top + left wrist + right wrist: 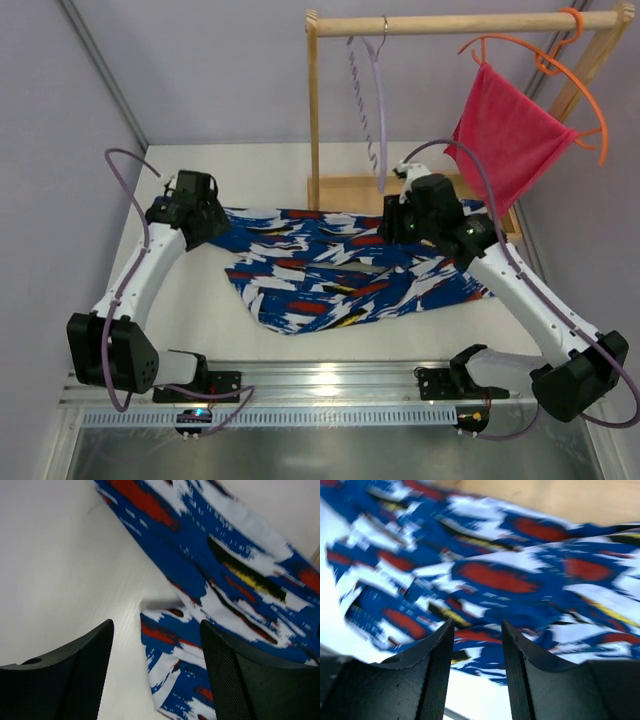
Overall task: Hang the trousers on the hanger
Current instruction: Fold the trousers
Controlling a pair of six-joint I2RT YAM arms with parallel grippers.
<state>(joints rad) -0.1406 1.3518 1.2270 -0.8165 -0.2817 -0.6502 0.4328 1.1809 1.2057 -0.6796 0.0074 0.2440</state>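
Soft blue fabric w/ white, red, black, yellow patches: trousers (330, 275) lay rumpled on white table (250, 170) btwn arms. Thin lavender hanger (375, 110), zigzag bar, hung on wooden rail (450, 22). Left gripper (156, 625) gaped wide, right gripper (477, 625) narrower; both held nothing.

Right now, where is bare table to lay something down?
Bare table between the left arm and the trousers; also back-left, behind the trousers up to the rack post. Crowded on the right: right arm, rack base, pink cloth.
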